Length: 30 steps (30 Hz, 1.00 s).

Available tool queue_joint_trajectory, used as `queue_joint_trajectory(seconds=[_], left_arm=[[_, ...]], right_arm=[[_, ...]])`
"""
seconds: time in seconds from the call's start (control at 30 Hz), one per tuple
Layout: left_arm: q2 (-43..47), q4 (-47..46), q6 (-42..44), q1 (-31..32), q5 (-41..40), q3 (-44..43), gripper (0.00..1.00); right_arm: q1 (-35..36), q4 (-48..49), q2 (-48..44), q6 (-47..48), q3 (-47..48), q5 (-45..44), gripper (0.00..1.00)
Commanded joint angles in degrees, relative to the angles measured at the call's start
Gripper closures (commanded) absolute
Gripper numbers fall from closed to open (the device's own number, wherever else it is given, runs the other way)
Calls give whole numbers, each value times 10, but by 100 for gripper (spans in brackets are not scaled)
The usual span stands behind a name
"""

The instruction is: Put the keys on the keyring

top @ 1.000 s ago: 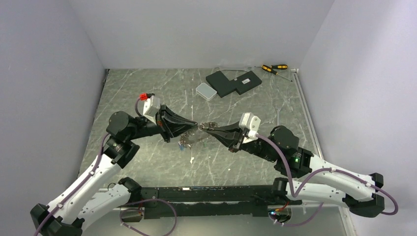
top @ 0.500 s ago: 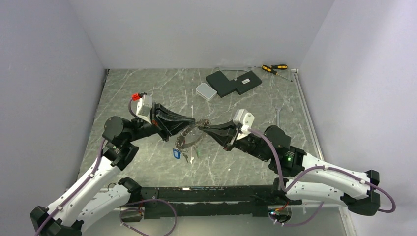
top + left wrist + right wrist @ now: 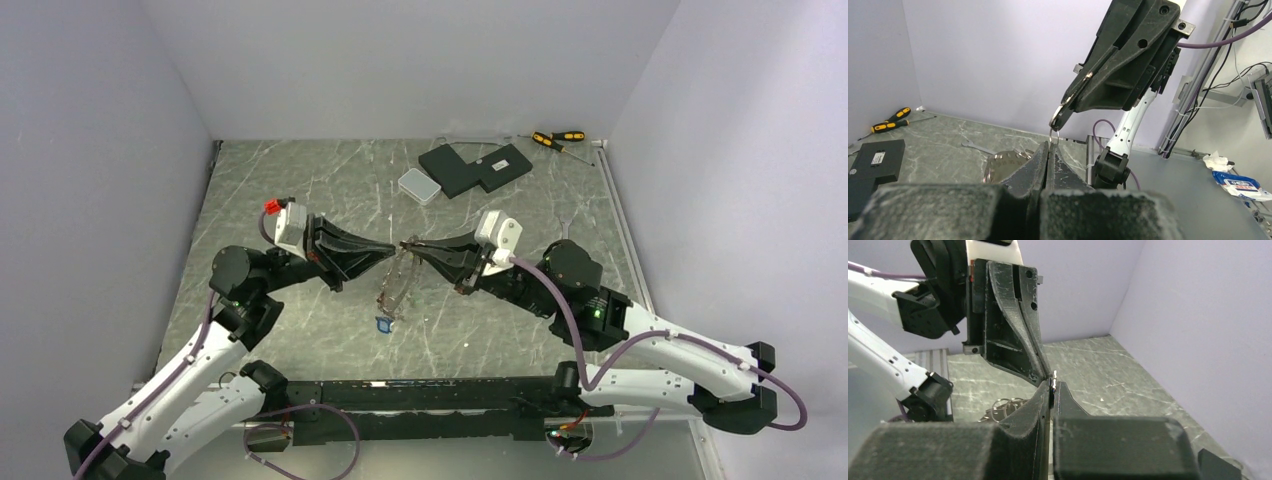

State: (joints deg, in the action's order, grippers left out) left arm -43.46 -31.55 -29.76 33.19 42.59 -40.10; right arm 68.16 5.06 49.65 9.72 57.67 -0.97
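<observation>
Both grippers meet tip to tip above the middle of the table. My left gripper is shut on a small wire ring. My right gripper is shut on the same small ring from the other side, with a shiny bit of metal showing at its tips. The flat silver keyring hangs tilted below the tips, off the table. A blue-headed key dangles at its lower end. Thin wire rings show beside the right finger. Other keys are too small to tell apart.
Two black boxes and a small white box lie at the back. Orange-and-black screwdrivers rest by the back wall. A silver wrench lies on the table towards the right. Walls close in left, back and right.
Both grippers have stayed high above the table, still tip to tip. The keyring still hangs, the blue key swinging below.
</observation>
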Motion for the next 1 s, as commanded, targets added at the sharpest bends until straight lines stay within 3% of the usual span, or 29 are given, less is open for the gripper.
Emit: queue_joint_trajectory(seconds=[0.0, 0.23, 0.47, 0.7, 0.87, 0.97], left_arm=[[22, -55, -5, -2, 1, 8, 100], [26, -74, -13, -1, -17, 19, 100], [38, -62, -12, -1, -51, 18, 100], [38, -66, -20, -1, -69, 16, 100], [41, -55, -17, -1, -72, 17, 100], [45, 5, 9, -2, -59, 0, 100]], right_arm=[[-2, -12, 8, 51, 57, 2, 100], [-7, -64, 52, 57, 102, 50, 100], [-14, 22, 0, 6, -25, 56, 100], [-22, 68, -43, -13, -84, 67, 100], [-25, 81, -49, -20, -93, 65, 100], [-25, 63, -46, -8, -76, 67, 100]])
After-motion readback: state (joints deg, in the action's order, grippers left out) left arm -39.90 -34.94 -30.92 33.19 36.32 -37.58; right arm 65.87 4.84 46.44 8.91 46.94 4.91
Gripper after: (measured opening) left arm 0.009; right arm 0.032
